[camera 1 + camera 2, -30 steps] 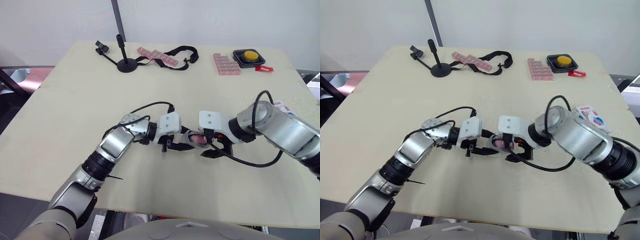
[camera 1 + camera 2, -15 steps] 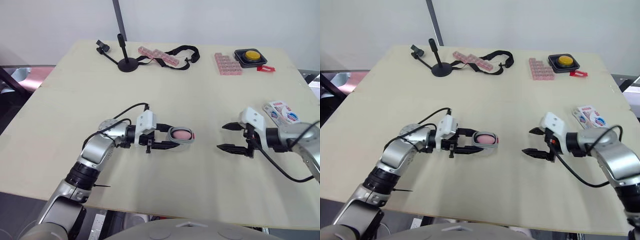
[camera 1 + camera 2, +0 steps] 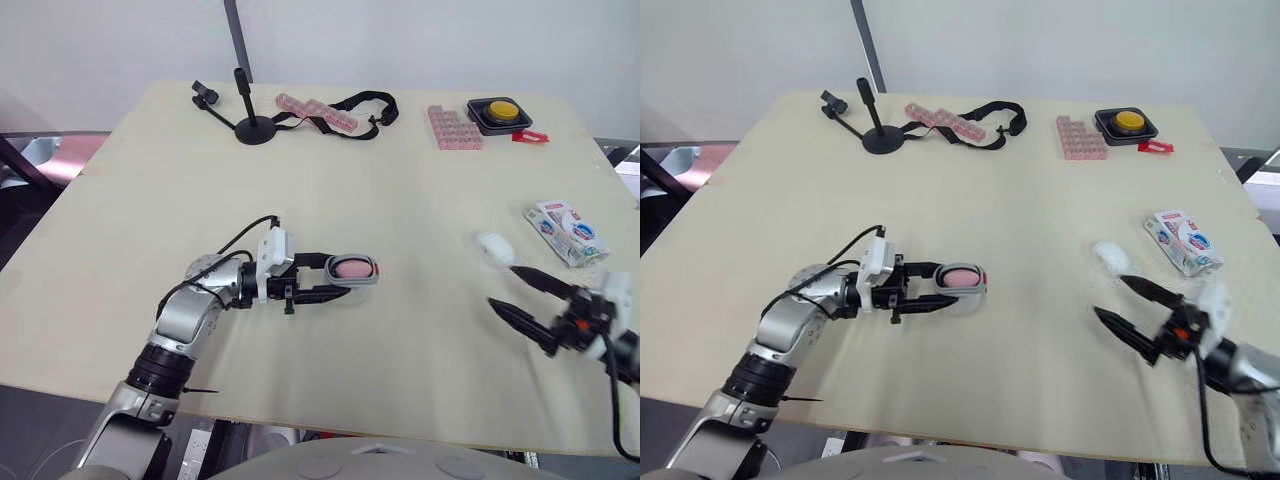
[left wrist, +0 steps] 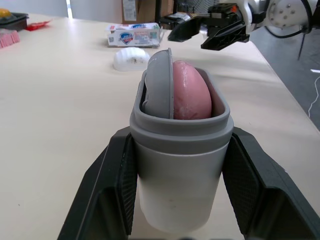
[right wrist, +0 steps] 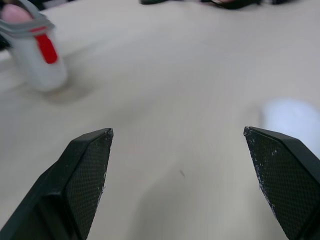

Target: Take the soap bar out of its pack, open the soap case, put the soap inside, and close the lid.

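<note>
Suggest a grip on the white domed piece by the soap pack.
Come from above with the open right end effector, closing low, on its bottom rim. The white domed piece seems to lie dome up, clear of the soap pack; its rounded top would likely slip.

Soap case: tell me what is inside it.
Inside the soap case sits a pink soap bar, with a grey flap leaning against one side of it. The case's wall hides the bar's lower part and the floor of the case.
</note>
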